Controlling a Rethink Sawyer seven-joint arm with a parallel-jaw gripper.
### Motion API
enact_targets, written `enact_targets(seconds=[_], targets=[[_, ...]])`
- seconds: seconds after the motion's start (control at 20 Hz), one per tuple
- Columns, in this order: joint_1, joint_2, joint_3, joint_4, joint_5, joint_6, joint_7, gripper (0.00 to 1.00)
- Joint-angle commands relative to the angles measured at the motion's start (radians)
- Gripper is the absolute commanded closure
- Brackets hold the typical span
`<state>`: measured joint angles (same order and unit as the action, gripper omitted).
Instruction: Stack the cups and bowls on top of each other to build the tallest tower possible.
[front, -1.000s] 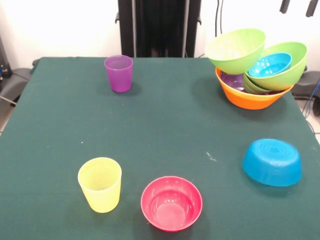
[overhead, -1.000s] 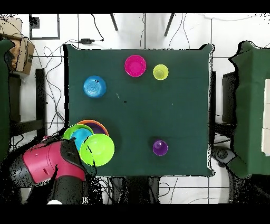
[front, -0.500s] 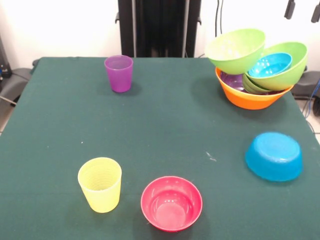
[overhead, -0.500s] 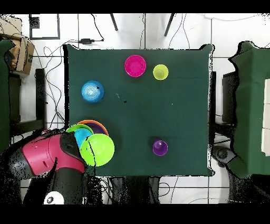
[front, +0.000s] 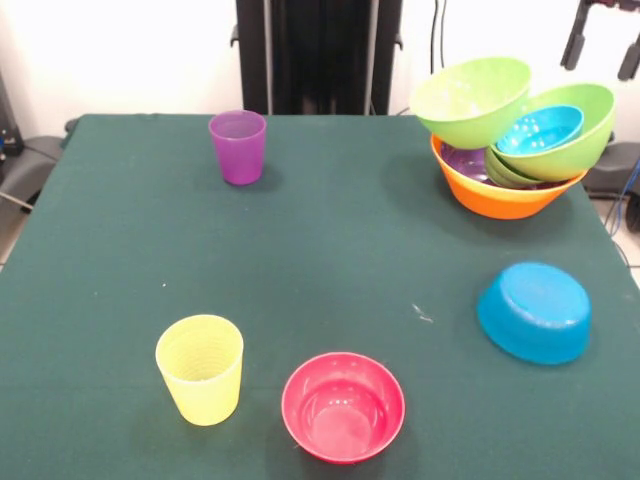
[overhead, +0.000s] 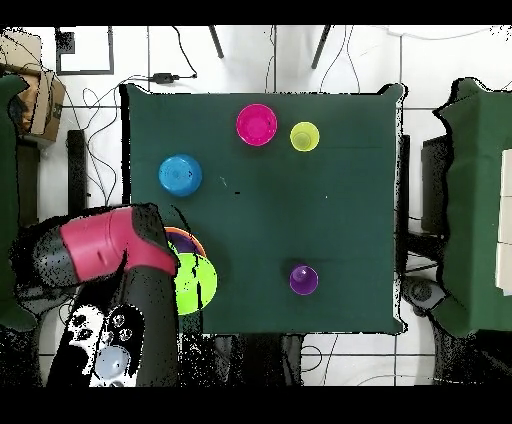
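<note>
On table: tower (front: 505, 150) partly built; loose blue plastic bowl (front: 534, 312), pink-red bowl (front: 343, 405), two cups remain; my claw (front: 604, 38) apart, empty.

Loose blue bowl settles; arm swings over the tower

The upturned blue bowl (front: 534, 312) shifts slightly toward nine o'clock in the front view and loses its earlier motion blur. In the overhead view the red arm (overhead: 110, 245) now reaches across the tower (overhead: 190, 272), hiding most of it where before it sat at the pile's eight o'clock. The end effector (front: 602, 38) drops further into the front view at the upper right.
</note>
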<state>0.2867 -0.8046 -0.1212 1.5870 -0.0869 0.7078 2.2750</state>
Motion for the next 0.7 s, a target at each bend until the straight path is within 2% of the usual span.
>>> enact_targets(seconds=[0.05,0.3,0.7], targets=[[-0.079,0.196,0.119,-0.314,-0.031,0.242,-0.082,0.0],[-0.105,0.272,0.142,-0.426,-0.048,0.263,-0.108,0.0],[-0.135,0.331,0.164,-0.516,-0.057,0.272,-0.157,0.0]])
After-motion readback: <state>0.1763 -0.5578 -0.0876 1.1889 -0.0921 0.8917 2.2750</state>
